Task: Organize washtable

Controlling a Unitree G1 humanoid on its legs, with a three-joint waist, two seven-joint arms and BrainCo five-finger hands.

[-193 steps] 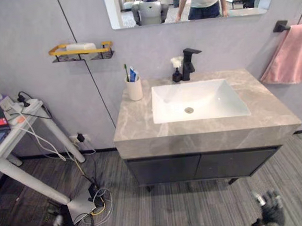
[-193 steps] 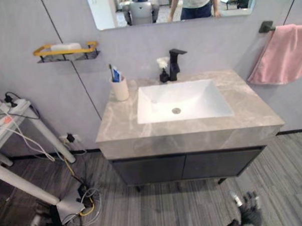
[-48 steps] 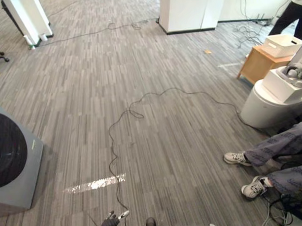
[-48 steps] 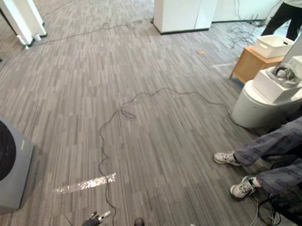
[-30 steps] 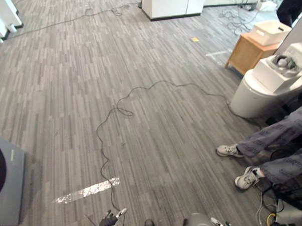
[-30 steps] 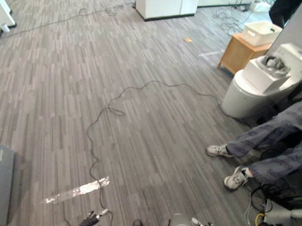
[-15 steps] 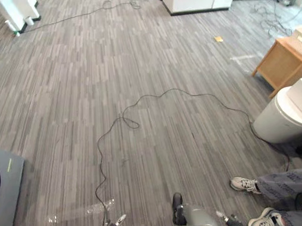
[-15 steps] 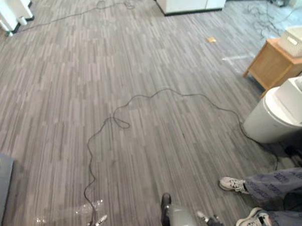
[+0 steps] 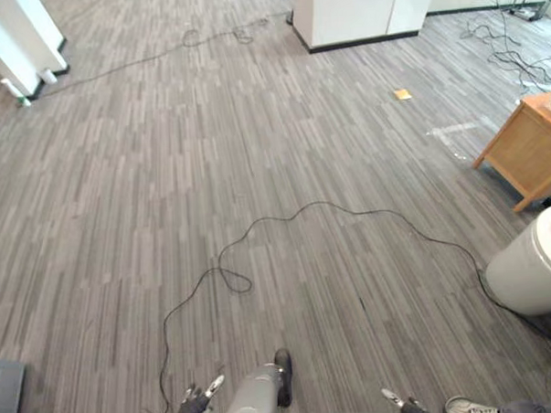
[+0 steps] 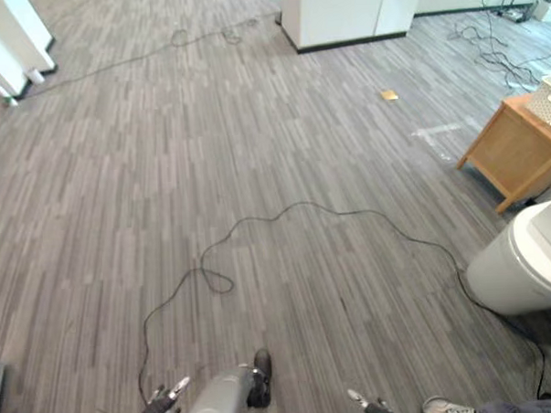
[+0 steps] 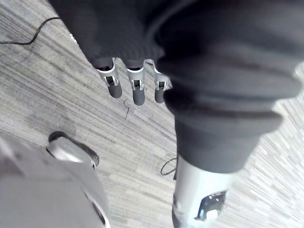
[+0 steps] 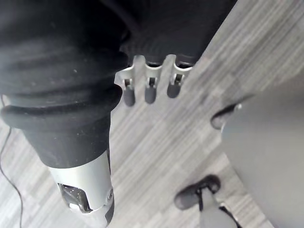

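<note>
My L hand [image 9: 191,410] hangs low at my L side, above the grey striped carpet floor [image 9: 146,176]. Its fingers [image 11: 137,90] are straight & a bit spread, w/ nothing in them. In the L wrist view they point down at the carpet w/o touching it. R hand [image 9: 408,406] sits low on my R, at the bottom edge of the head views. Its fingers [image 12: 150,90] are straight & relaxed too, empty, w/ carpet past them.

Ahead of me, far end & centre-R, a white cabinet [image 9: 358,11] stands on the floor on a dark base strip. Nearer me & a bit further R, a small yellow scrap [image 9: 401,94] lies on the carpet. A pale strip of tape [image 9: 451,130] lies nearer again. At the R edge there's a wooden stand [image 9: 525,150] on splayed legs. Just nearer than that is a white rounded unit [image 9: 534,264], apart from the stand. Bottom R corner: a person's white shoe [image 9: 465,407], close to my R hand but not touching it. Thin cables [image 9: 516,50] lie tangled on the floor far R, beyond the stand. Far L corner: white post bases [image 9: 17,44]. Bottom L edge: corner of a grey box [image 9: 2,401].
</note>
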